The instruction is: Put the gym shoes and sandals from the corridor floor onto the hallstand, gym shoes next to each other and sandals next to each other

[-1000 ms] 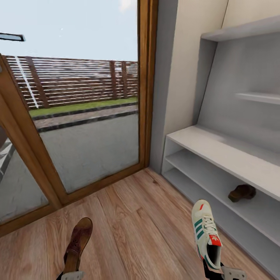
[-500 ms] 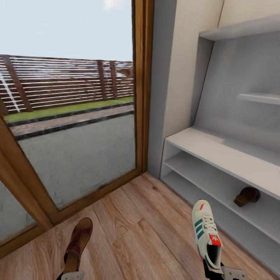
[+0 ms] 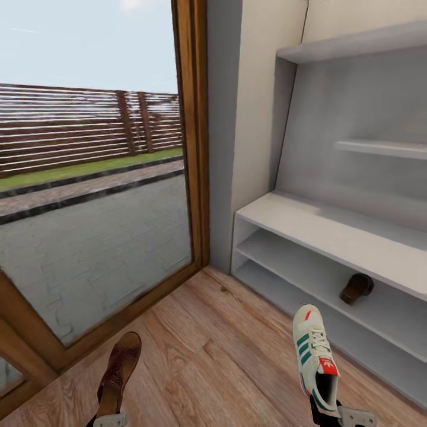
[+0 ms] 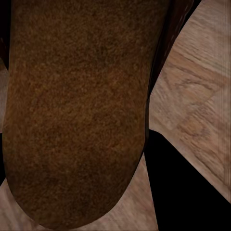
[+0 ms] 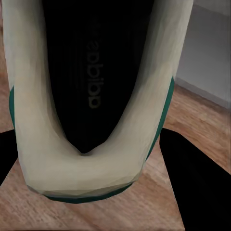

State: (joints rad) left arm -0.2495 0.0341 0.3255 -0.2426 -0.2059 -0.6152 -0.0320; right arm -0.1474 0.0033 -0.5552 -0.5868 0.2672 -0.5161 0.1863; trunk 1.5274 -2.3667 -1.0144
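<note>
My left gripper (image 3: 110,420) at the lower left edge of the head view is shut on a dark-brown sandal (image 3: 120,366), held toe-forward above the corridor floor (image 3: 225,356). The left wrist view has that sandal's (image 4: 77,110) sole close up. My right gripper (image 3: 332,416) is shut on the heel of an off-white gym shoe (image 3: 314,350) with green stripes and a red tongue label. Its heel opening (image 5: 91,163) faces the right wrist camera. A second sandal (image 3: 356,288) lies in an open compartment of the pale-grey hallstand (image 3: 320,228), under the bench top.
A tall wood-framed glass door (image 3: 190,136) stands to the left of the hallstand, with a paved yard and a fence outside. A white wall section (image 3: 255,118) separates the door from the rack. Two staggered upper shelves (image 3: 379,147) project from the back panel.
The whole picture has shifted left, so the camera has turned right. The door frame and hallstand sit further left in view. Both held shoes keep their place relative to me.
</note>
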